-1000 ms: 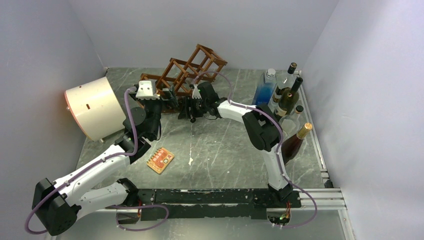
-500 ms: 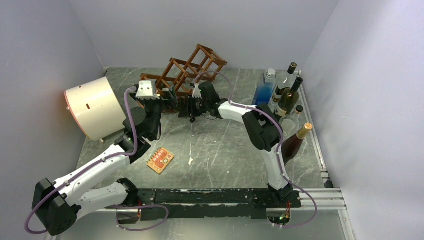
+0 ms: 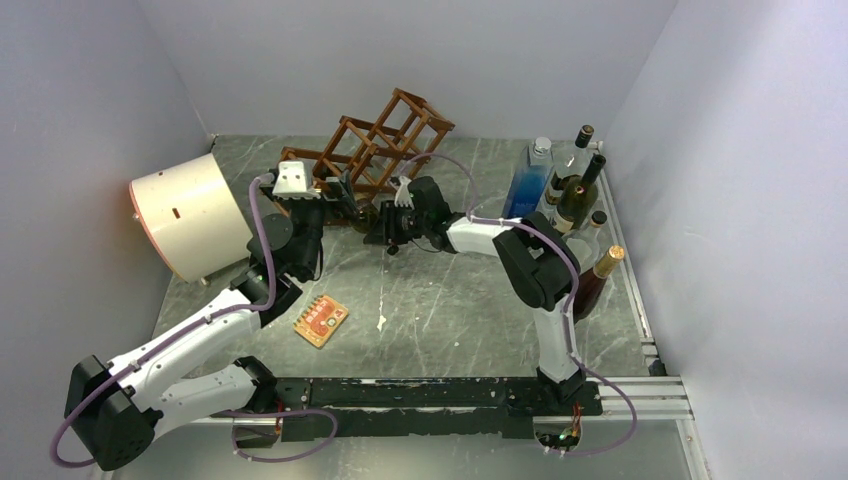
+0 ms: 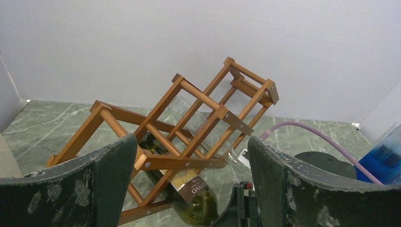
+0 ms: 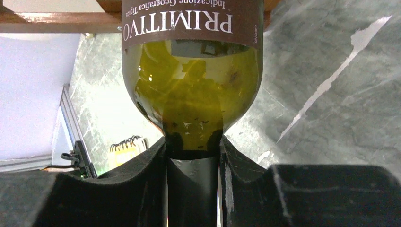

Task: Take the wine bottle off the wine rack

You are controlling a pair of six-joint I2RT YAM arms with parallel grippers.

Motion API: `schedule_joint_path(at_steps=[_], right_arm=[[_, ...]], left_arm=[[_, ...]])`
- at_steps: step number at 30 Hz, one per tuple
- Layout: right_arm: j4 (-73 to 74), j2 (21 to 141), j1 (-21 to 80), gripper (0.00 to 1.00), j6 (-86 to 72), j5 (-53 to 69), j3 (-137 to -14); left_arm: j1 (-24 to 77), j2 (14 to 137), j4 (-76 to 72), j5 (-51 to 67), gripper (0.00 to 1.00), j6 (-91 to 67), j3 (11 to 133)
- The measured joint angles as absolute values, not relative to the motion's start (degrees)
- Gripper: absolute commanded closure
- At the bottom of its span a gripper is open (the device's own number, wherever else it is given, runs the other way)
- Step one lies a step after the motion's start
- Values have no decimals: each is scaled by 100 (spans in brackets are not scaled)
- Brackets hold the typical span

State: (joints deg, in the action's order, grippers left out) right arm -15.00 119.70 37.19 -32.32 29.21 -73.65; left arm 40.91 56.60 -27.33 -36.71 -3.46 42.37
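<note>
A: From above, can you see the hold on the bottle [image 5: 191, 94]?
B: Barely. The top view puts the right gripper [image 3: 388, 222] at the near foot of the rack [image 3: 378, 148], and the bottle is mostly hidden behind the left one. The right wrist view settles it: both fingers [image 5: 146, 165] are clamped on the neck, just under the shoulder.
A: And the left gripper [image 4: 191, 142]?
B: Spread wide, holding nothing, facing the rack from near by.
A: Where does the bottle lie?
B: The left wrist view shows it in the rack's lowest cell, slanting, with its shoulder poking out of the near side. A clear bottle [image 4: 231, 152] seems to sit one cell up; no other view shows that.
A: How does it look?
B: Olive-green glass, a dark brown label reading PRIMITIVO, dark foil on the neck
</note>
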Motion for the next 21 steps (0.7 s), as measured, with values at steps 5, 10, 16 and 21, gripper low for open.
schedule_joint_path(at_steps=[5, 10, 16, 21], right_arm=[[-1610, 11734, 3732, 100, -3234, 2877, -7032], [-1660, 11443, 3736, 100, -3262, 2832, -6676], [-1850, 11142, 3739, 100, -3341, 2749, -6267], [-1942, 10881, 3763, 100, -3369, 2711, -5918]], left_arm=[[4091, 5699, -2707, -3638, 10, -370, 4237], [4091, 5710, -2694, -3616, 10, -373, 4237], [4091, 5710, -2692, -3590, 10, -379, 4237], [4091, 5710, -2687, -3577, 10, -386, 4239]])
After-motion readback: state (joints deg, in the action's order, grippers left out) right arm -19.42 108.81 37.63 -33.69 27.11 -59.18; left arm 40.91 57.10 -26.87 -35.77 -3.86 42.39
